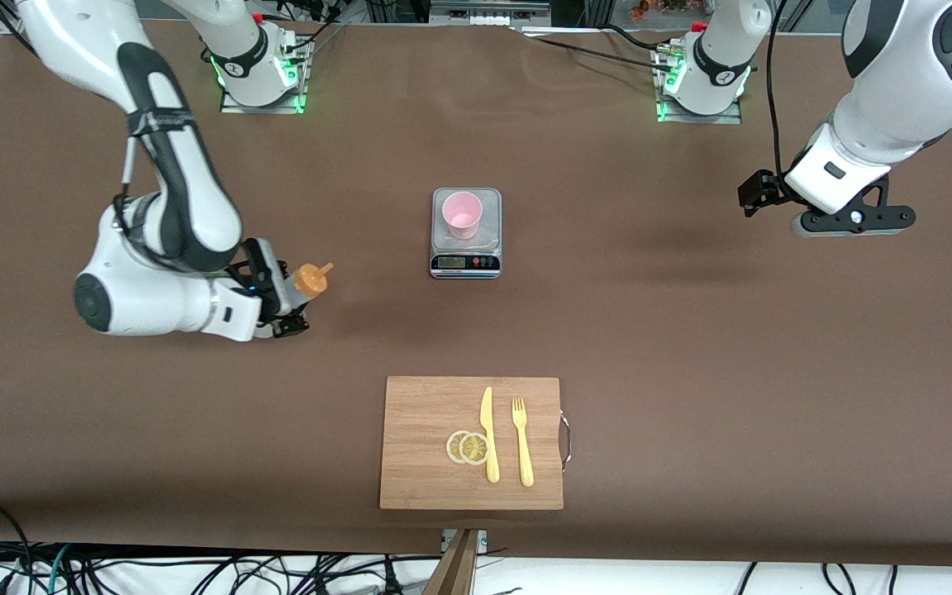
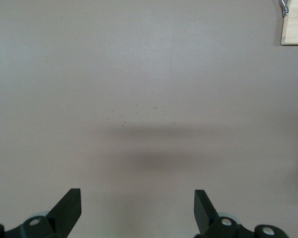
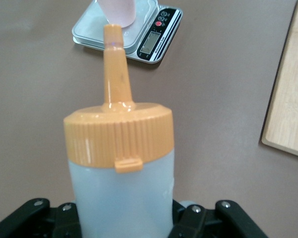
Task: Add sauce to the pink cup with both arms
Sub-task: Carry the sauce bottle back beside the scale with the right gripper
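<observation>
Two tools are at work, and only one is loaded. The right tool (image 1: 282,299) is clamped around the body of the sauce (image 1: 307,281), a whitish squeeze bottle with an orange cap. The bottle is tipped, its long axis running from the tool toward the scale (image 1: 465,234), with the nozzle on the scale's side. In the right wrist view the nozzle of the sauce (image 3: 120,163) lines up almost exactly with the pink cup (image 3: 117,11) on the scale (image 3: 126,33), but the arm is moving away from the cup.

The pink cup (image 1: 462,214) stands upright on the scale's steel plate, on the half away from the display. The right tool and its bottle are well apart from the scale, toward the right arm's end of the surface (image 1: 691,347), as the bottle is carried back to be set down. That arm is clearly the closer of the two to the cup.

The left tool (image 1: 854,220) hangs over bare surface toward the left arm's end, well apart from the scale, its fingers (image 2: 69,207) spread wide and holding nothing; it waits.

The scale's display and buttons are visible, but no digits, brand or label can be read, and the bottle shows none either.
</observation>
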Tool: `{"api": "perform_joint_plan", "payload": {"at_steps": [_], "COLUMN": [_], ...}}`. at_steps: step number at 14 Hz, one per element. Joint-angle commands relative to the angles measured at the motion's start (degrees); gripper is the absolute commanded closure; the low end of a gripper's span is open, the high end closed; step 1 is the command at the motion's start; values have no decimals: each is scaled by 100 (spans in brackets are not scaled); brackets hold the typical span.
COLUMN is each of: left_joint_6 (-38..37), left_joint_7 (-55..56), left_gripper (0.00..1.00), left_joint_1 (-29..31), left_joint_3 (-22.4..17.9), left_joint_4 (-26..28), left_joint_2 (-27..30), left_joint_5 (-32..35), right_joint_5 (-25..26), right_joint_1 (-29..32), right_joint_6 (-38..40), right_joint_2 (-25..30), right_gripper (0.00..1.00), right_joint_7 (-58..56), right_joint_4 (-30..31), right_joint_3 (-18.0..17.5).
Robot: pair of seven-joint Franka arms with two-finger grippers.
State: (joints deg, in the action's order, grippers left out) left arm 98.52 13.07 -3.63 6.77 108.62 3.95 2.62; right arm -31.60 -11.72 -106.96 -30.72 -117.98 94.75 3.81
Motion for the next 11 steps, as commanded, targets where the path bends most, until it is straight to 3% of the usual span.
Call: {"api": "perform_joint_plan", "payload": {"at_steps": [1, 5, 11], "left_joint_6": [-69, -69, -69], "left_joint_7": [-24, -24, -15], "left_gripper": [0, 0, 0], "left_joint_1": [55, 55, 55], "left_joint_3": [53, 53, 53], "left_joint_4": [-7, -7, -7], "left_joint_2": [36, 36, 27], "left_joint_5": [64, 64, 64], "right_joint_5": [-556, -1338, -1894], "right_joint_1": [476, 1153, 1892], "right_joint_6": [359, 992, 1845], "right_joint_2": [-47, -337, -636], "right_gripper": [100, 100, 100], "right_joint_7": [-575, -1392, -2272], "right_joint_4": [96, 140, 492], "right_joint_3": [-91, -91, -91]}}
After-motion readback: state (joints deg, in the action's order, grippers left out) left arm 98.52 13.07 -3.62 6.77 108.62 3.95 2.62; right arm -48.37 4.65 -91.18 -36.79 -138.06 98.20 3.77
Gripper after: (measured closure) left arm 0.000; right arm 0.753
